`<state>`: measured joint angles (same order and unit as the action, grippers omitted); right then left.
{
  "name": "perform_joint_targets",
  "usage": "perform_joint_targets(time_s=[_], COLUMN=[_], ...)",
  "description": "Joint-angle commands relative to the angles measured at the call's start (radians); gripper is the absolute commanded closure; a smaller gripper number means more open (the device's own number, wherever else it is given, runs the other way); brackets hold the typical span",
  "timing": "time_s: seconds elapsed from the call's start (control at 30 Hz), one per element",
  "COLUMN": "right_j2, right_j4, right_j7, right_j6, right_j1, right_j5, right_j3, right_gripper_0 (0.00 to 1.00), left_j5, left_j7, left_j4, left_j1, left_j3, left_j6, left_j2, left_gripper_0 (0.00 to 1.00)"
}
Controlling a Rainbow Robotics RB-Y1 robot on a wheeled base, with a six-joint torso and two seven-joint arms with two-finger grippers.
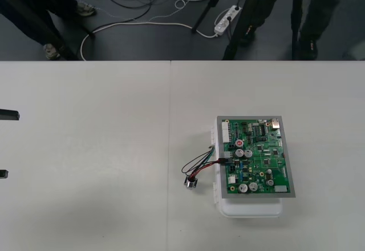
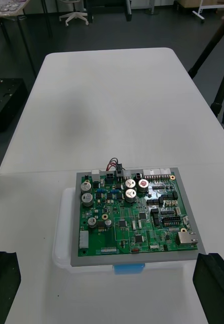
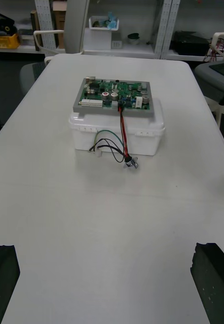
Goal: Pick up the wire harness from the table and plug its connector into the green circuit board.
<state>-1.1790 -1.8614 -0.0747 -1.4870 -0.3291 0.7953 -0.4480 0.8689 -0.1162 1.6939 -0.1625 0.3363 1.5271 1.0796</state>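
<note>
The green circuit board lies on its white base right of the table's middle. The wire harness hangs off the board's left edge, and its black plug sits in a connector there. Its wires loop down to the round metal socket, which rests on the table beside the base. My left gripper waits open at the table's left edge, far from the board. In the left wrist view the harness drapes over the base. My right gripper is open, close to the board.
Bare table surrounds the board except at the harness. A seam runs down the table just left of the harness. Cables and tripod legs lie on the dark floor beyond the far edge.
</note>
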Motion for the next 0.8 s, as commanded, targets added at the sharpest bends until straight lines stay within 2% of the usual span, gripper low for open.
perform_joint_targets(time_s=[0.03,0.8], right_j2=[-0.039,-0.039], right_j4=[0.008,0.008], right_j7=[0.023,0.023], right_j6=[0.008,0.008], right_j1=[0.016,0.016], right_j5=[-0.018,-0.018], right_j3=[-0.003,-0.003], right_gripper_0=[0.00,0.00], left_j5=[-0.001,-0.001], left_j7=[0.076,0.076], left_j4=[0.021,0.021], left_j1=[-0.029,-0.029], left_j3=[0.018,0.018], left_j6=[0.044,0.044], left_j2=[0.046,0.046], left_gripper_0=[0.00,0.00])
